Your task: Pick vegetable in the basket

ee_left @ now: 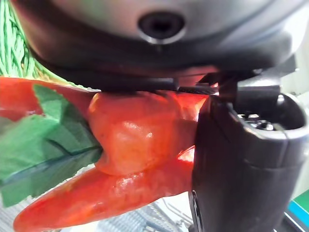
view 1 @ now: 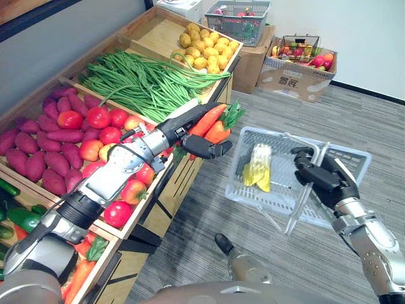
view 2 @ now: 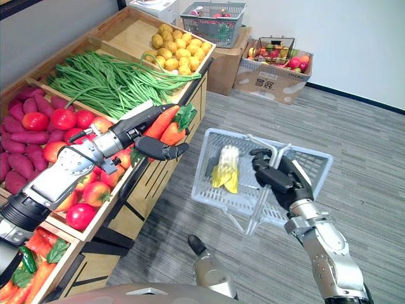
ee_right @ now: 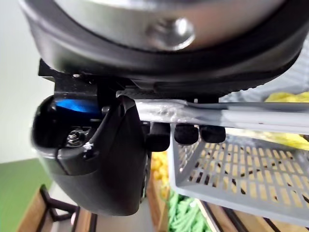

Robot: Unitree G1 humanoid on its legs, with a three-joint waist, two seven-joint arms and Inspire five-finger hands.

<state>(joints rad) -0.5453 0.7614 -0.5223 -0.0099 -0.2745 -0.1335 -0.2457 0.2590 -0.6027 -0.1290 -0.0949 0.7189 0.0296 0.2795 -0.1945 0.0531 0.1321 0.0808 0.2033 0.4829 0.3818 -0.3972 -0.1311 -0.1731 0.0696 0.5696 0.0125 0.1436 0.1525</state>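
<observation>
My left hand [view 1: 190, 136] is shut on a bunch of orange carrots [view 1: 214, 125] with green tops, held just past the stand's edge, left of the basket. Up close the carrots [ee_left: 130, 159] lie against the palm, the thumb [ee_left: 241, 164] pressed on them. A grey plastic basket [view 1: 278, 190] hangs over the floor; my right hand [view 1: 323, 174] is shut on its handle [ee_right: 217, 112]. A yellow-green vegetable [view 1: 258, 166] lies inside the basket.
The wooden stand holds green beans [view 1: 139, 79], tomatoes [view 1: 95, 120], purple sweet potatoes [view 1: 38, 145], and yellow fruit [view 1: 205, 47]. Cucumbers [view 1: 22, 218] and more carrots fill the lower shelf. At the back stand a cardboard box of fruit [view 1: 297, 63] and another basket [view 1: 237, 19].
</observation>
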